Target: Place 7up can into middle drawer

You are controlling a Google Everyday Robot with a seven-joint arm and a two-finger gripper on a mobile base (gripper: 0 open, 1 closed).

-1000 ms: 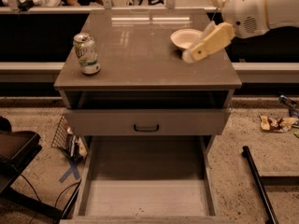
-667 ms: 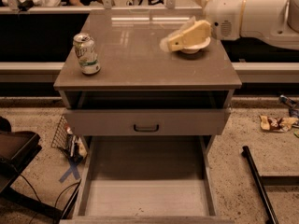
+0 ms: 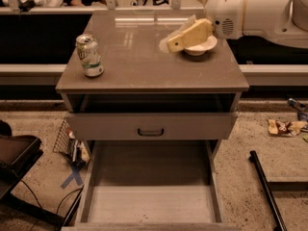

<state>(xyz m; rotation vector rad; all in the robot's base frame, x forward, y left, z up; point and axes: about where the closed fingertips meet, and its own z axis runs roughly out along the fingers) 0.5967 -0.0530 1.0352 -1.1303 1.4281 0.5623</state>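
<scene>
The 7up can stands upright on the left part of the grey cabinet top. My gripper hangs over the right middle of the top, pointing left, just in front of a white bowl. It is well to the right of the can and holds nothing that I can see. The middle drawer is pulled out wide at the bottom of the view, and its flat grey floor is bare.
A grey drawer front with a small dark handle sits above the open drawer. My white arm reaches in from the upper right. A dark chair, cables and a wire basket are on the floor left; a black pole lies right.
My gripper has moved a little left over the cabinet top, closer to the can. The can and drawers have not moved.
</scene>
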